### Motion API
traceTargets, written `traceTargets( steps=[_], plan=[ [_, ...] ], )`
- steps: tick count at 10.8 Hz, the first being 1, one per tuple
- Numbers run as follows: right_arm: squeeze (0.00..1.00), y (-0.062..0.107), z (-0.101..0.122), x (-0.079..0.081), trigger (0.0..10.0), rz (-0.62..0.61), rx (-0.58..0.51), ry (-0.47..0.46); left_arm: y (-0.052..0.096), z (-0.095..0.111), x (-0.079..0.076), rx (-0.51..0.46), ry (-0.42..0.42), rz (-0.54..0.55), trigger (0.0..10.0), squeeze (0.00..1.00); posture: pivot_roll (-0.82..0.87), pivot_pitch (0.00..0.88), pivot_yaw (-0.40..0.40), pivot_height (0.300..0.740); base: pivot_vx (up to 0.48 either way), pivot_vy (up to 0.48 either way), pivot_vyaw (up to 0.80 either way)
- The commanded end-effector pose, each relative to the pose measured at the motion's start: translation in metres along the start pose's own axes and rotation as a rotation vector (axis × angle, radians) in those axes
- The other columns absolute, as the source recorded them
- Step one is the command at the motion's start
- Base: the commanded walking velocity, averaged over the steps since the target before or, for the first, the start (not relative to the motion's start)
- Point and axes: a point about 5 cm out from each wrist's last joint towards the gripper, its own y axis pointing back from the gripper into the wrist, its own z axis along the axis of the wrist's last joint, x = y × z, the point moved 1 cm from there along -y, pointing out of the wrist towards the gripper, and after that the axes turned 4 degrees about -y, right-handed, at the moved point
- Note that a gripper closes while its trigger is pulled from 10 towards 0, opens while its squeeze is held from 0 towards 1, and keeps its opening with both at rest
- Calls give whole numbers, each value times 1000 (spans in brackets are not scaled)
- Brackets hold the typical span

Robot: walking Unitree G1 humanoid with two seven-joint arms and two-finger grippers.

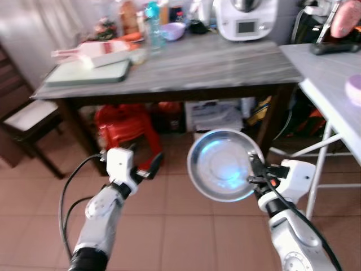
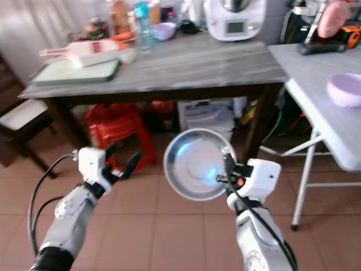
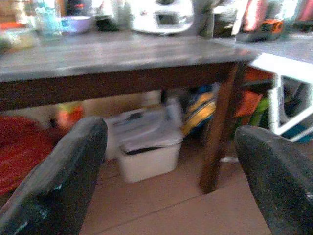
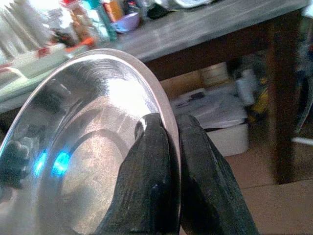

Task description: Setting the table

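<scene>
A tiled floor (image 1: pixel 169 226) runs up to a dark wooden table (image 1: pixel 214 62) whose far edge is crowded: a green tray (image 1: pixel 90 73) by the left corner, a bottle (image 1: pixel 153 25) and a purple bowl (image 1: pixel 174 31) further along, a white kitchen machine (image 1: pixel 248 20) toward the right corner, and a white folding table (image 2: pixel 316 73) beside it carrying another bowl (image 2: pixel 345 89). On the left, the left gripper (image 1: pixel 144 168) hangs in the air short of the table's front edge, its fingers (image 3: pixel 58 186) spread wide with nothing between them. To the right, a metal plate (image 1: pixel 224 165) is carried upright over the floor, facing the camera, not yet on any table. It looks thin, stiff and light, but polished and likely slippery, so the rim is the only sensible place to take it, and a pinch there could let it swing. The right gripper (image 4: pixel 171 147) is clamped on that rim, one finger on each face of the plate's right edge
</scene>
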Motion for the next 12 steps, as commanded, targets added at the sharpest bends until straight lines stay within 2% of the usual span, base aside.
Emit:
traceTargets(
  steps=[1,5,6,7,8,9,10,12],
  plan=[
    [0,-2,5,6,10000,18,-32,-8,1,4,6,-3,-31,3,10000,0,-27,0,93,740,341,0,0],
    [0,-2,7,5,10000,17,-37,-2,0,5,3,1,-31,-4,10000,0,-23,0,94,740,347,0,0],
    [0,-2,9,3,10000,15,-41,6,-1,8,0,-9,-55,-19,10000,0,-26,0,95,740,349,0,0],
    [0,-2,12,0,10000,1,-54,8,1,10,4,-10,-88,14,10000,0,-29,0,95,740,349,0,0],
    [0,2,11,-2,10000,-10,-54,10,10,8,18,7,-121,90,10000,0,-29,0,99,740,345,0,0],
    [0,4,10,-3,10000,-20,-52,9,17,6,24,21,-137,114,10000,0,-29,0,102,740,345,0,0],
    [0,7,9,-6,10000,-35,-55,11,30,2,31,43,-154,146,10000,0,-28,0,107,740,341,0,0],
    [0,6,14,-7,10000,-37,-78,16,51,-5,32,84,-171,156,10000,0,-21,0,111,740,341,0,222]
  ],
)
